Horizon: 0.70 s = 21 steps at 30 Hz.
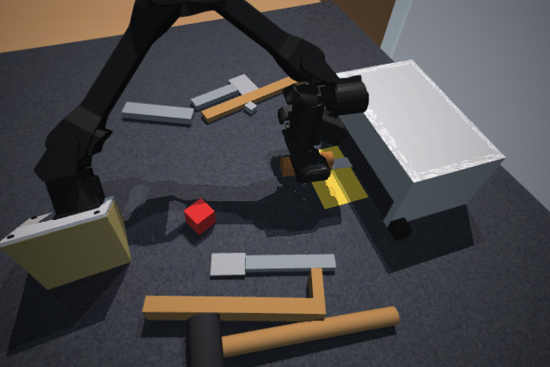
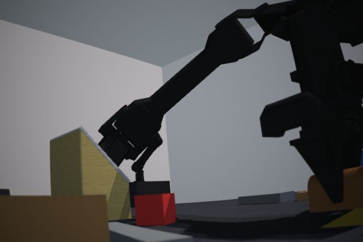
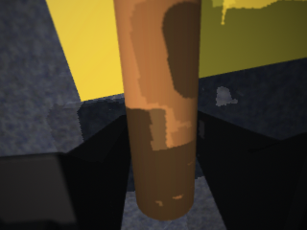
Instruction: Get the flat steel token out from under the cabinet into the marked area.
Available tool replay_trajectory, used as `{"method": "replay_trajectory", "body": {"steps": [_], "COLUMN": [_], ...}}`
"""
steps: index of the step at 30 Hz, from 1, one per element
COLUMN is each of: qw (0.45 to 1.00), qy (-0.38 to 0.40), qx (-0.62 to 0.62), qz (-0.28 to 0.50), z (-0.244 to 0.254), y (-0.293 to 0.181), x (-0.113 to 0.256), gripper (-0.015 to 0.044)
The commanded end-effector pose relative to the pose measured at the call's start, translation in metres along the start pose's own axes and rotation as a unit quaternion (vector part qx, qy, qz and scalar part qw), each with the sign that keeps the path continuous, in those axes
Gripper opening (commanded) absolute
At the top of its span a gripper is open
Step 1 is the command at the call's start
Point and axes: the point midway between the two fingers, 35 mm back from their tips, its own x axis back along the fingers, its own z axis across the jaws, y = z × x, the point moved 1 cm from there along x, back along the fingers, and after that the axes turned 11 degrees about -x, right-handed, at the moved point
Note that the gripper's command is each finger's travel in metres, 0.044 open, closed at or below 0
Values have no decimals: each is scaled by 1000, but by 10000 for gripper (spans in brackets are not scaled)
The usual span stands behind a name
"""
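Observation:
My gripper is shut on the orange round handle of a flat-bladed tool, low over the table. Its grey flat blade points at the cabinet and crosses the yellow marked area. The blade's far end is at the cabinet's dark lower front; I cannot tell how far it reaches under. The steel token cannot be made out in any view. The gripper and its shadow cover part of the marked area's near side.
A red cube stands between arm base and marked area. A grey bar with a square plate, an orange L-shaped stick and a black-headed mallet lie at the front. Several bars lie behind. A black block is by the cabinet's corner.

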Motion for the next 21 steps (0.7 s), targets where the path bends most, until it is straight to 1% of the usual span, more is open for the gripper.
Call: {"method": "replay_trajectory", "body": {"steps": [1, 21], "qw": [1000, 1000], "qy": [-4, -4], "qx": [-1, -2], "qz": [-1, 0], "z": [-4, -6], "y": [0, -17], "x": [-1, -1], "gripper": [0, 0]}}
